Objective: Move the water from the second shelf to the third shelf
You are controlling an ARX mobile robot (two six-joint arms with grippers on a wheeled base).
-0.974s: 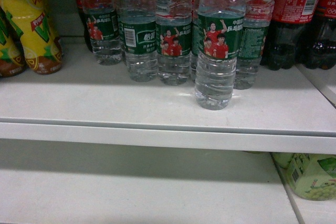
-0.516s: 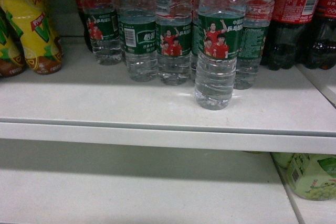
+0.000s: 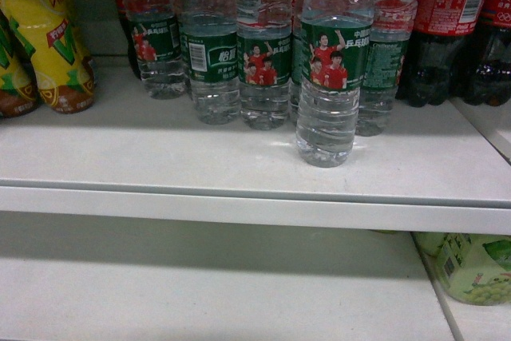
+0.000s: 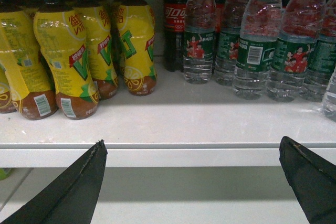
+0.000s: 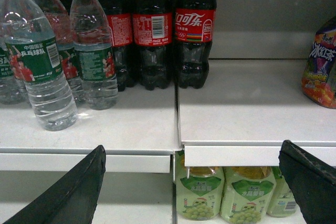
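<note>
Nothing is shifting since the earlier frames: the left gripper [image 4: 191, 182] and right gripper [image 5: 191, 182] are waiting spread wide below the shelf edge [image 3: 239, 209], the water [image 3: 334, 61] standing ahead-left of the right gripper, awaiting the reach-in grasp.

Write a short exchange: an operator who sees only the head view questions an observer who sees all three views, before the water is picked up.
Operator: I see no grippers. Are they open?
Observer: Yes. The left gripper and the right gripper are both open and empty.
Operator: The bottle tops are cropped for me. What colour is the cap on the front water bottle?
Observer: The front water bottle has a white cap.
</note>
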